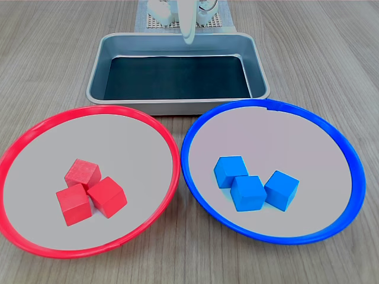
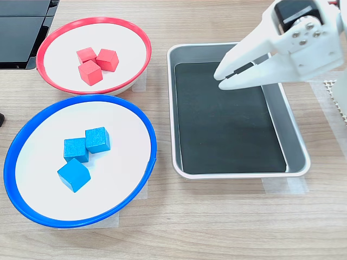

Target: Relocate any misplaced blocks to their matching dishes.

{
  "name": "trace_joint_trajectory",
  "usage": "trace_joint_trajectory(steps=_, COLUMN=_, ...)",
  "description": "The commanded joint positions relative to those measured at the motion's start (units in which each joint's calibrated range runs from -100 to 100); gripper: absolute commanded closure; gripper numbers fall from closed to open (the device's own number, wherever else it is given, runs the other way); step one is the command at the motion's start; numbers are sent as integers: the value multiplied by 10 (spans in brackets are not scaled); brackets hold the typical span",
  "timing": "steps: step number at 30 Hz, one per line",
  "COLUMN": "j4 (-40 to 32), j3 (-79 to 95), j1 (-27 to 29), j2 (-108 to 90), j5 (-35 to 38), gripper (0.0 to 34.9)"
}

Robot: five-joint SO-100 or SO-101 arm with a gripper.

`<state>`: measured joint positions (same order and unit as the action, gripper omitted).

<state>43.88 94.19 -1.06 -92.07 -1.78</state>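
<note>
1. hovering over the silver tray, the gripper hangs above the tray's dark floor in the second exterior view, toward the 12 o'clock part of it; its white fingers lie close together with only a thin slit between them and nothing held, so it reads as closed and empty.
2. first exterior view shows only the tip of the arm, a white finger, hanging over the tray's far rim at 12 o'clock of the frame.
3. red-rimmed dish: three red cubes clustered touching, a bit toward 6 o'clock of the dish's centre. no blue among them.
4. blue-rimmed dish: three blue cubes clustered, at least two touching, near centre. no red among them.
5. tray floor is bare in both exterior views; no block on the wooden table that i can see.
6. judgement: every visible cube sits in the dish of its own colour, so the sorting looks done and no misplaced block remains to pick. step in hand looks like the arm's rest or retreat after the last drop.
7. next move, as i judge it: none on the blocks; at most lifting clear and parking at the base, at 12 o'clock in the first exterior view, without sweeping over the dishes.
</note>
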Motion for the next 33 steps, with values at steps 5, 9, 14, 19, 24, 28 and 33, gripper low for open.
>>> trace_joint_trajectory(steps=5, j4=73, j3=25, j1=1, j2=-69, j5=-8, gripper=346)
trace_joint_trajectory(steps=9, j4=77, j3=45, j1=5, j2=-69, j5=-9, gripper=346)
trace_joint_trajectory(steps=14, j4=75, j3=47, j1=8, j2=-69, j5=-10, gripper=346)
trace_joint_trajectory(steps=19, j4=75, j3=47, j1=8, j2=-69, j5=-11, gripper=346)
trace_joint_trajectory(steps=24, j4=75, j3=47, j1=9, j2=-69, j5=-11, gripper=346)
trace_joint_trajectory(steps=28, j4=75, j3=47, j1=9, j2=-69, j5=-11, gripper=346)
trace_joint_trajectory(steps=33, j4=75, j3=47, j1=9, j2=-69, j5=-11, gripper=346)
